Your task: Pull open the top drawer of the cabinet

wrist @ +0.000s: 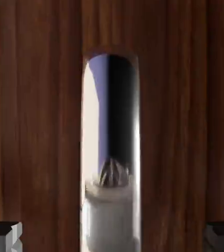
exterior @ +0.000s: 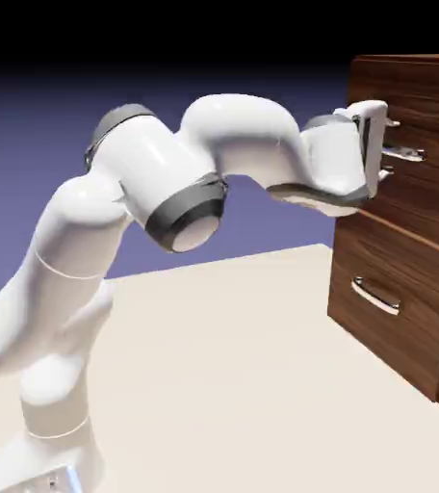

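The cabinet (exterior: 411, 69) stands at the right of the exterior view, dark wood with two stacked drawers. The top drawer (exterior: 437, 120) carries a slim silver bar handle (exterior: 409, 154). My gripper (exterior: 393, 147) is open at that handle, one finger above the bar and one below it, neither closed on it. In the hand view the top drawer's wood (wrist: 35, 123) fills the picture. Its handle (wrist: 111, 147) runs as a shiny bar down the middle. The two fingertips (wrist: 3, 236) sit far apart at the bottom corners, and the gripper (wrist: 112, 238) straddles the bar.
The lower drawer (exterior: 406, 332) with its own silver handle (exterior: 375, 297) sits below my hand. The cream table (exterior: 223, 366) stretches between the robot's base and the cabinet.
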`<act>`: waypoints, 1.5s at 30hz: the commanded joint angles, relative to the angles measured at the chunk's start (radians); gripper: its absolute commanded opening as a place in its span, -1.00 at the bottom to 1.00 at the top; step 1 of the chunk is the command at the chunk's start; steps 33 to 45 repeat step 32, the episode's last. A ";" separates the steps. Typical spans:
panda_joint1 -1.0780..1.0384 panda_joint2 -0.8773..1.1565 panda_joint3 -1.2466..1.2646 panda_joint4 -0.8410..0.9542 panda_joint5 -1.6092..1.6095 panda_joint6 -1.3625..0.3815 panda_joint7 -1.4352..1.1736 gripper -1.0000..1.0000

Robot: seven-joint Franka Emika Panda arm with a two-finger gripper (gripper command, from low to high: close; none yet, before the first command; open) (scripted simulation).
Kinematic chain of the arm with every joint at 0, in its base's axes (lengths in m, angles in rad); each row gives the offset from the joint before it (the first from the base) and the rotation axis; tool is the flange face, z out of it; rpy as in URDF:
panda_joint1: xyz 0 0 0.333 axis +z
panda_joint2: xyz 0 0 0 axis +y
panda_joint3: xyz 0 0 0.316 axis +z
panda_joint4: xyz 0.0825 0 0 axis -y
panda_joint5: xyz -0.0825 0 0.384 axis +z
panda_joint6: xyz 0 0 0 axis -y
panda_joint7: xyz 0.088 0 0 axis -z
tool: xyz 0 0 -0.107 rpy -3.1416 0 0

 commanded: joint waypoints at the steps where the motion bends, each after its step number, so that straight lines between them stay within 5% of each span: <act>1: -0.036 0.019 0.026 -0.031 -0.002 -0.003 0.019 -1.00; 14: -0.507 0.082 0.445 -0.348 0.002 -0.060 0.107 -1.00; 30: -1.009 -0.266 0.980 -0.850 0.163 -0.210 -0.090 -1.00; 31: -1.009 -0.266 0.980 -0.850 0.163 -0.210 -0.090 1.00; 45: -1.009 -0.266 0.980 -0.850 0.163 -0.210 -0.090 1.00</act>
